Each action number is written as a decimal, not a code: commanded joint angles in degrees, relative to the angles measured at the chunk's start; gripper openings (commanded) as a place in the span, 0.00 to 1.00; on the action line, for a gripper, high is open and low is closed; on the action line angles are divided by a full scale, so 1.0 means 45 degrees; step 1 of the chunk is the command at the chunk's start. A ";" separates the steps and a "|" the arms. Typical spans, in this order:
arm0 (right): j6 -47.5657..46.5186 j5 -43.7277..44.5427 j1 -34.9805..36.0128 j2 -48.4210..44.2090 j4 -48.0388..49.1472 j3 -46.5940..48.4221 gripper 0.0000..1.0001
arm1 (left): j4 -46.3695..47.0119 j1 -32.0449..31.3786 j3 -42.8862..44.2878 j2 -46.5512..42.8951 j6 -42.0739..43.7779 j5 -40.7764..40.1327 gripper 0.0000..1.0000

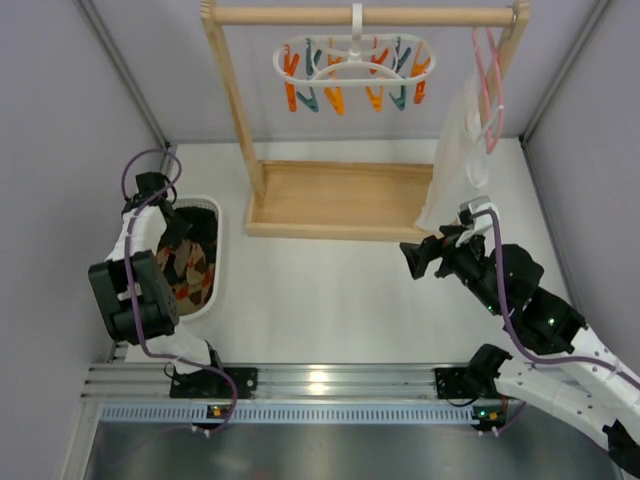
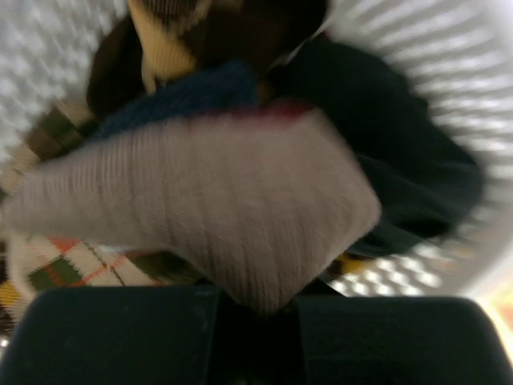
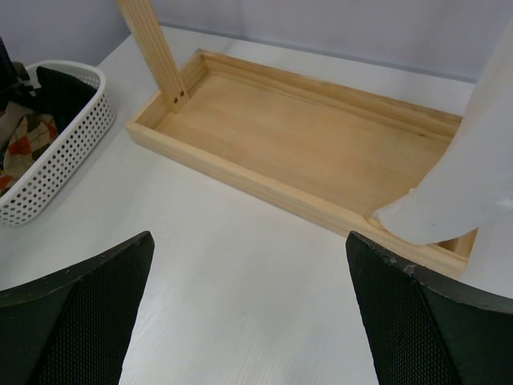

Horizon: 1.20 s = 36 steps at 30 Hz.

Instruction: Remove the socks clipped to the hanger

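Observation:
The white oval hanger [image 1: 352,62] hangs from the wooden rail, and its orange and teal pins [image 1: 335,98] dangle with nothing clipped in them. My left gripper [image 2: 256,309] is shut on a pale grey ribbed sock [image 2: 208,192], pinched at its corner just above the white basket [image 2: 449,48]. Under it lie a navy sock [image 2: 385,160] and argyle socks [image 2: 72,265]. From above, the left gripper [image 1: 172,225] reaches into the basket [image 1: 215,262] of socks [image 1: 190,268]. My right gripper [image 1: 412,258] [image 3: 250,313] hovers open over bare table, holding nothing.
A wooden rack with a tray base [image 1: 340,200] [image 3: 304,152] stands at the back. A pink wire hanger [image 1: 490,70] carries a white translucent garment [image 1: 455,150] [image 3: 473,184] whose hem rests in the tray's right end. The basket [image 3: 64,144] sits left of the tray.

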 commanded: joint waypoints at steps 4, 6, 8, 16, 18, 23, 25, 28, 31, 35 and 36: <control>0.0288 -0.0318 -0.0084 -0.0753 0.0787 -0.0287 0.99 | 0.0478 0.0160 -0.1186 0.1321 -0.1237 -0.0174 0.00; 0.0268 -0.0221 -0.0084 -0.0890 0.0788 -0.0385 0.99 | 0.0576 0.0160 -0.1381 0.1499 -0.1297 -0.0096 0.00; 0.0210 -0.0202 -0.0065 -0.0949 0.0729 -0.0385 1.00 | 0.0616 0.0160 -0.1460 0.1442 -0.1297 -0.0076 0.00; 0.0288 -0.0123 -0.0065 -0.0755 0.0787 -0.0385 1.00 | 0.0537 0.0160 -0.0953 -0.1251 -0.0595 -0.0272 0.36; 0.0307 -0.0104 -0.0064 -0.0599 0.0787 -0.0327 0.99 | 0.0518 0.0160 -0.0991 -0.2127 -0.0497 -0.0330 0.53; 0.0444 0.0207 -0.0064 -0.0383 0.0554 -0.0191 0.99 | 0.0129 0.0160 -0.0835 -0.3596 0.0068 0.0078 0.80; 0.0483 0.0403 -0.0084 -0.0382 0.0378 -0.0112 1.00 | 0.0030 0.0140 -0.0796 -0.4665 0.0401 0.0682 0.98; 0.0737 0.1183 -0.0064 -0.0519 0.0104 -0.0111 0.99 | 0.0010 0.0043 -0.0913 -0.6383 0.1317 0.3179 0.98; 0.0951 0.2276 -0.0064 -0.0909 -0.0168 -0.0268 1.00 | -0.0921 -0.1690 -0.1011 -0.7560 0.2178 0.2877 0.98; 0.0894 0.3527 -0.0084 -0.1280 -0.1183 0.0101 0.99 | -0.2292 -0.4702 -0.0914 -0.9548 0.3193 0.1705 0.98; 0.0816 0.3858 -0.0065 -0.1300 -0.1553 0.0258 0.99 | -0.2469 -0.4742 -0.0933 -1.0039 0.3485 0.1508 0.98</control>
